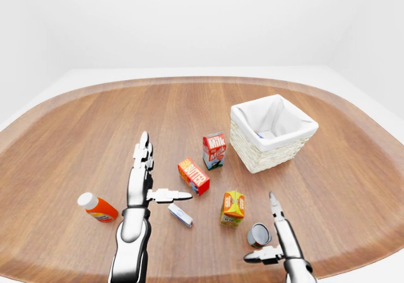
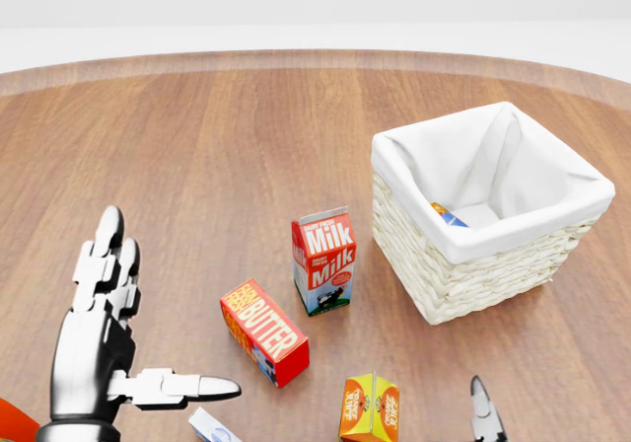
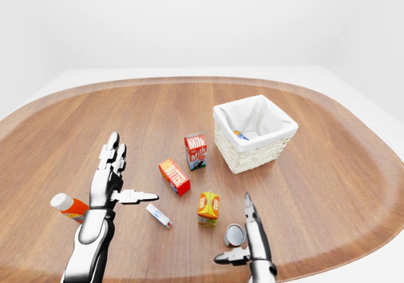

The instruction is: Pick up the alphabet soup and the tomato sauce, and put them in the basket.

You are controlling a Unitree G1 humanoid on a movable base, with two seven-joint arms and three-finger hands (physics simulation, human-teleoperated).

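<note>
The silver three-fingered right hand (image 1: 273,232) is reaching up from the bottom edge of the left-eye view with its fingers spread, grasping nothing. A small grey metal can (image 1: 258,234) is standing upright just left of those fingers — whether it is touching them cannot be told, nor which of the two cans it is. The silver left hand (image 1: 146,180) is standing at lower left, released as well, fingers pointing up and thumb sticking out to the right.

One white-lined wicker basket (image 1: 271,131) is sitting at centre right, well apart from both hands, with a small orange-and-blue item (image 2: 448,215) showing inside it. Lying or standing between the hands are one red milk carton (image 1: 214,150), one red butter box (image 1: 194,176), one orange juice carton (image 1: 233,208), one flat white-and-blue packet (image 1: 180,215) — and, at far left, one orange bottle with a white cap (image 1: 96,207).

Everything is resting on a rounded brown wooden table (image 1: 88,125) in a plain white room.
</note>
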